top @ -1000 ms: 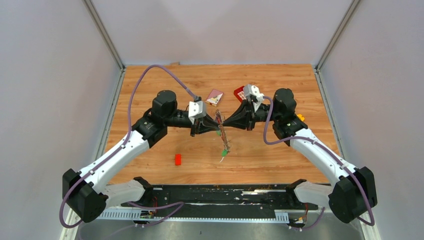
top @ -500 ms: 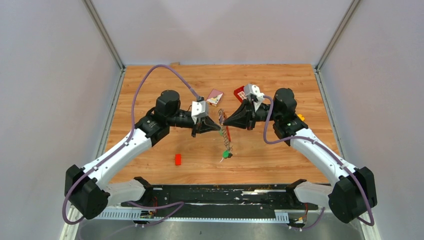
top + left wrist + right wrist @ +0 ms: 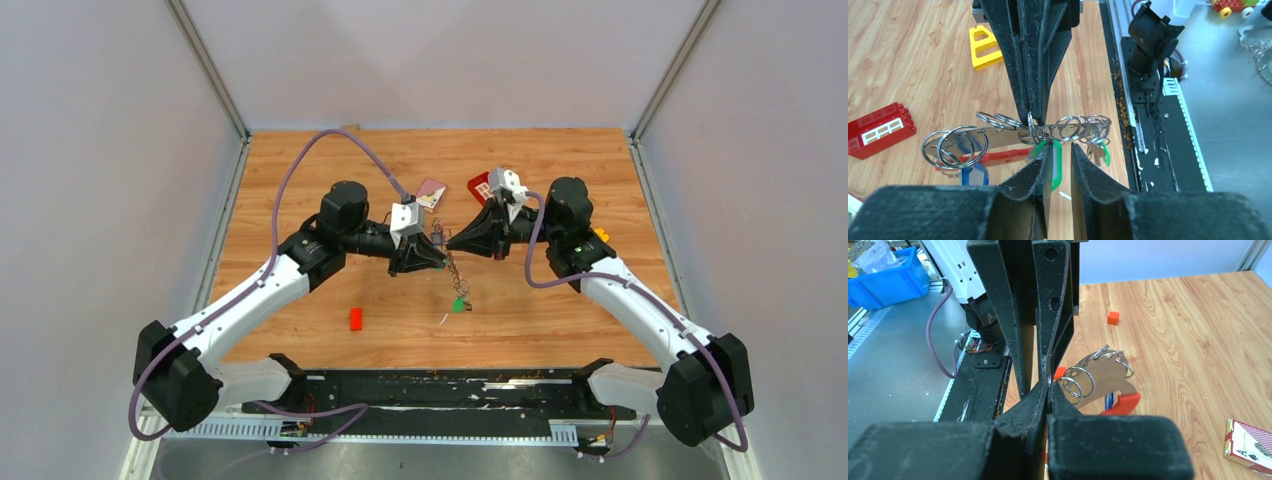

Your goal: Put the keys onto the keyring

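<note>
Slightly open left pincer [image 3: 1062,151], wrist-view only

The white-and-black left arm [image 3: 245,305] reaches up and inward from its base with the elbow bent. Its black two-finger left gripper [image 3: 438,263] points right, its fingers [image 3: 1040,172] slightly apart. The matching right arm [image 3: 640,305] mirrors that pose. Its black two-finger right gripper [image 3: 450,243] points left, fingers [image 3: 1035,400] pressed together. The two grippers' tips sit just beside each other, almost nose to nose.
</note>
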{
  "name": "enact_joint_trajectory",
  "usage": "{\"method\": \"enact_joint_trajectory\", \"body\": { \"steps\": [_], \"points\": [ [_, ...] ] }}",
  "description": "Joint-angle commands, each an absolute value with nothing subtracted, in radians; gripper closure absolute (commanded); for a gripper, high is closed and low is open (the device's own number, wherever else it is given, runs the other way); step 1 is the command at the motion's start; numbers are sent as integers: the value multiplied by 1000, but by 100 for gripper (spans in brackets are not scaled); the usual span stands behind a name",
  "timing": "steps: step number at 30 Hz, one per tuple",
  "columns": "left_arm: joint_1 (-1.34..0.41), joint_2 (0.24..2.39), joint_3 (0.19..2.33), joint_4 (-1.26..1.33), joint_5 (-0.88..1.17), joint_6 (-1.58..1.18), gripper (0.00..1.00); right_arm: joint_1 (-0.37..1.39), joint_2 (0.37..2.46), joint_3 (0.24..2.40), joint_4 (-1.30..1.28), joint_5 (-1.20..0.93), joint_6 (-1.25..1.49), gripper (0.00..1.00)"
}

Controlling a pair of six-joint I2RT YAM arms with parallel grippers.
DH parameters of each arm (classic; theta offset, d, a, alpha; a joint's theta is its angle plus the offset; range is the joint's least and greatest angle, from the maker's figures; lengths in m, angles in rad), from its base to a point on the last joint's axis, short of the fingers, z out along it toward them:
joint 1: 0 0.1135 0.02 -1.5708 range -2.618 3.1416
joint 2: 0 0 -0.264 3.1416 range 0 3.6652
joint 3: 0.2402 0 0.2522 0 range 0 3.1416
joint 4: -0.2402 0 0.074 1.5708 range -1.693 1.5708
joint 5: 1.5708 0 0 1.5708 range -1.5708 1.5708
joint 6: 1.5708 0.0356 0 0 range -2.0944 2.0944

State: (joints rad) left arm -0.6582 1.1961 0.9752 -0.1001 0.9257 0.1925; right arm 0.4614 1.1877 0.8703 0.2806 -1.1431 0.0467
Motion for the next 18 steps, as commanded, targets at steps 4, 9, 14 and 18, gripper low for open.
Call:
{"method": "enact_joint_trajectory", "body": {
  "steps": [4, 9, 14, 18],
  "points": [
    [-665, 1146, 1033, -181, 869, 274, 65, 463, 1162, 878, 259, -1127, -41, 100],
    [-665, 1140, 1048, -180, 831, 269, 64, 463, 1165, 875, 253, -1141, -55, 100],
    [-665, 1157, 1046, -134, 846, 225, 66, 463, 1169, 876, 250, -1141, -60, 100],
    [-666, 1180, 1052, -124, 855, 211, 67, 464, 1169, 876, 250, -1144, -59, 100]
  ]
}}
